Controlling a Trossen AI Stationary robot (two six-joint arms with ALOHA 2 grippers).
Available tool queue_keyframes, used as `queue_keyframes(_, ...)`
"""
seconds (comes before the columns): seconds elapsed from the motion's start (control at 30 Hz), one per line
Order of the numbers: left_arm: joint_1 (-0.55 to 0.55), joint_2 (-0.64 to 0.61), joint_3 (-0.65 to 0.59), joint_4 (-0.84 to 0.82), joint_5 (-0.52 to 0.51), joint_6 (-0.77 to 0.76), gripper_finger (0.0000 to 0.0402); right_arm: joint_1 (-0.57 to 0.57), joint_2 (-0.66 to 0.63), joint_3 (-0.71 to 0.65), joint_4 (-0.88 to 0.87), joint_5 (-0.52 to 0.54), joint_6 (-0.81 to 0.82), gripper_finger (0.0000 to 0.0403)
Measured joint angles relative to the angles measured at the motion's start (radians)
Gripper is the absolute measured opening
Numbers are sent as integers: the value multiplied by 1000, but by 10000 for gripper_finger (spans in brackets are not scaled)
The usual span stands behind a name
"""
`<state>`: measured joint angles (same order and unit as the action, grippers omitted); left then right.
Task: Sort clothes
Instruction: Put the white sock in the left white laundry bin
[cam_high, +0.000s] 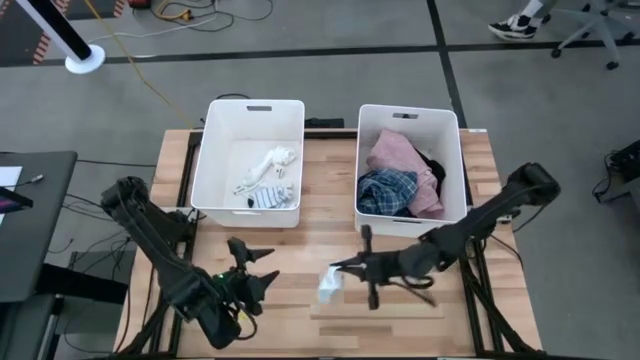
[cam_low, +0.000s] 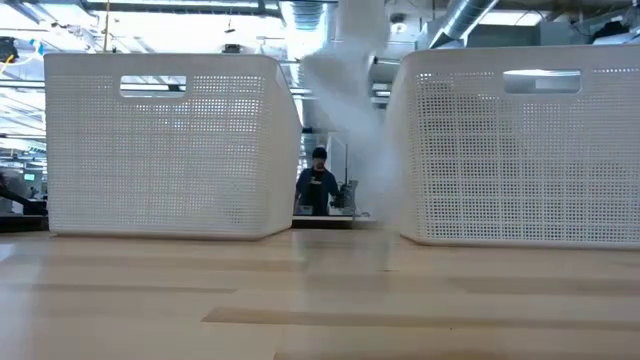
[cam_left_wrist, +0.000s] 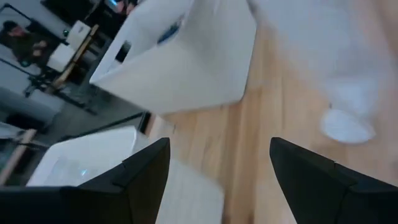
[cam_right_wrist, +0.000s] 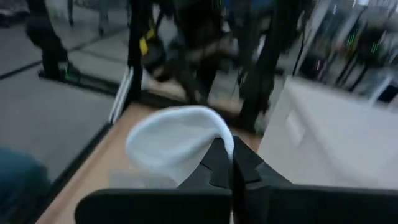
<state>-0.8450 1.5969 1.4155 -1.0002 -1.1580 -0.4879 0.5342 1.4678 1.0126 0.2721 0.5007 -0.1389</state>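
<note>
One white sock (cam_high: 329, 284) pinched in the right gripper's (cam_high: 338, 268) closed fingertips, draped just beyond them above the table (cam_high: 300, 320).

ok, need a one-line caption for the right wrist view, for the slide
Right gripper shut on a white sock well above the wooden table, white tub alongside.

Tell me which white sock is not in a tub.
The white sock pinched in the right gripper, over the bare table in front of the tubs. The other socks lie inside the left tub.
</note>
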Motion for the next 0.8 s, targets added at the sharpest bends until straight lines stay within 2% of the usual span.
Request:
queue_keyframes(0.23, 14, -66, 0, 394, 32, 333, 272, -27, -85, 98, -13, -30, -191, 0)
queue_keyframes(0.47, 60, -87, 0, 739, 71, 652, 272, -71, -88, 245, -141, -56, -260, 0)
queue_keyframes(0.63, 120, -87, 0, 844, 148, 717, 272, -93, -88, 337, -229, -56, -283, 0)
queue_keyframes(0.8, 184, -86, 0, 861, 124, 693, 272, -94, -89, 402, -287, -56, -303, 0)
